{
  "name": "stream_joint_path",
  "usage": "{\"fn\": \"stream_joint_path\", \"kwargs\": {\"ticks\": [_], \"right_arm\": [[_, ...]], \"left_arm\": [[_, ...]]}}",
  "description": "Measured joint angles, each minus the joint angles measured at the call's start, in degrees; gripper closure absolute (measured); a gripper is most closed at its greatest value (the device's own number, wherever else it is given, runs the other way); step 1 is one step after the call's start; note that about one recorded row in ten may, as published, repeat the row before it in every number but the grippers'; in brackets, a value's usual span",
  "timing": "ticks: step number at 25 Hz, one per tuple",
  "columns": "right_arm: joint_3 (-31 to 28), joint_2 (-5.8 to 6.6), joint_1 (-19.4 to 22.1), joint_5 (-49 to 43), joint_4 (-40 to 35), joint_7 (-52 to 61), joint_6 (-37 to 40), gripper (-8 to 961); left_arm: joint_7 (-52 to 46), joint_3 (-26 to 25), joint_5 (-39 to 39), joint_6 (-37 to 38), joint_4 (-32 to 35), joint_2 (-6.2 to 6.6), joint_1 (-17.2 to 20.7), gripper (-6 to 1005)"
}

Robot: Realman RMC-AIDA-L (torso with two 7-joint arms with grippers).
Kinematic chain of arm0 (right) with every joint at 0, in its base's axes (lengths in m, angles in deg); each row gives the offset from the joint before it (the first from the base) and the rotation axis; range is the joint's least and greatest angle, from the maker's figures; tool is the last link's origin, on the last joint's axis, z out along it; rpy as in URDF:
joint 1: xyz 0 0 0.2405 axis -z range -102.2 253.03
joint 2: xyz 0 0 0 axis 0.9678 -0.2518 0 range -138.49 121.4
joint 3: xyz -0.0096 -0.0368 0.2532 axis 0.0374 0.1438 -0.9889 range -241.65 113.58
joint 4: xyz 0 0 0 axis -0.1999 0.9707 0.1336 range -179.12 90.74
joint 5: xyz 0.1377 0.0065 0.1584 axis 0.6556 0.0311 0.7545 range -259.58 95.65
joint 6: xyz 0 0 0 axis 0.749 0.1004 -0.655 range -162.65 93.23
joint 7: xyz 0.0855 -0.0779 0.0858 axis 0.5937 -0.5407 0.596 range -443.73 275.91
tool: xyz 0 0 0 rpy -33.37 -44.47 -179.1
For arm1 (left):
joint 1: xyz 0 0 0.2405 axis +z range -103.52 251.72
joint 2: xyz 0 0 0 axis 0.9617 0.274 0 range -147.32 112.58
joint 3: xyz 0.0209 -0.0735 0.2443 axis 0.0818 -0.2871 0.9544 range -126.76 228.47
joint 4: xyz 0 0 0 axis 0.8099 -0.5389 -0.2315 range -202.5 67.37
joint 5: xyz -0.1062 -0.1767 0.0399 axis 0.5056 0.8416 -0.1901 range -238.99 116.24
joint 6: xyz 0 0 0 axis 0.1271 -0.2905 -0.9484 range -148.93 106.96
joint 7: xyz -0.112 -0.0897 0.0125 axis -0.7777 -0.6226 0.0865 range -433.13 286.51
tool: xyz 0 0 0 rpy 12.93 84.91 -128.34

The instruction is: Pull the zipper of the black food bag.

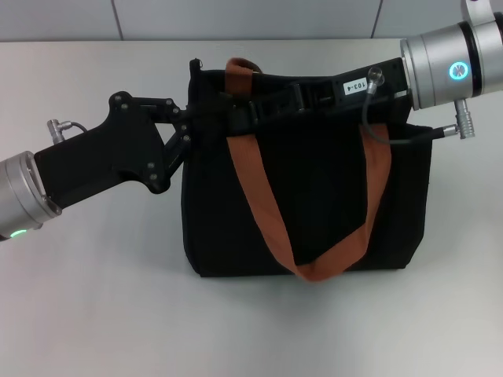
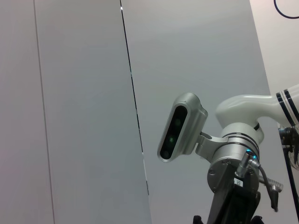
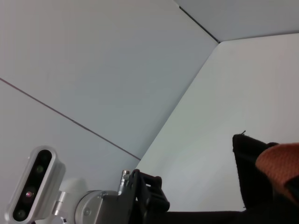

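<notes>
The black food bag (image 1: 306, 196) stands on the white table (image 1: 94, 314), with its top edge running from left to right, so the zip line has the same long axis. The left gripper (image 1: 206, 119) comes from the left and meets the bag's top left corner; the right gripper (image 1: 271, 102) lies along the same edge from the right, near an orange handle (image 1: 259, 196). The zipper pull is hidden between them. Black on black, but the left hand is clamped; I cannot tell if the right one is apart or clamped. The left tips are almost together, so probably one holds the bag and the other will pull along the edge.
</notes>
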Motion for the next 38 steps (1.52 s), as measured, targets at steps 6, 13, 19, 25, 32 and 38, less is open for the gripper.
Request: {"fn": "stream_joint_path", "kwargs": {"ticks": [6,13,19,25,32,38], "right_arm": [[-0.01,-0.05,-0.03,-0.02,-0.06,-0.2,-0.88,656],[-0.05,-0.05,0.09,0.05,-0.16,-0.24,-1.17,798],[-0.14,-0.04,-0.04,0.39,-0.18,-0.25,-1.88,799],[-0.47,-0.58,-0.18,0.56,-0.19,-1.24,-2.7,802],[-0.15,-1.2,-0.53,0.65,-0.22,-1.85,-2.65,805],[-0.48,-1.27,-0.17,1.44,-0.3,-2.25,-1.79,808]], "left_arm": [[0.0,0.07,0.01,0.04,-0.21,-0.03,-0.01,975],[0.0,-0.03,0.0,0.22,-0.29,0.0,-0.19,976],[-0.88,-0.02,0.61,1.01,-0.29,-0.07,-0.99,975],[-2.86,0.03,1.18,0.99,-0.26,-0.15,-1.93,975],[-3.06,-0.04,1.31,0.84,-0.26,-0.13,-1.85,975],[-2.75,-0.12,2.55,0.42,-0.26,-0.06,-0.84,976]]}}
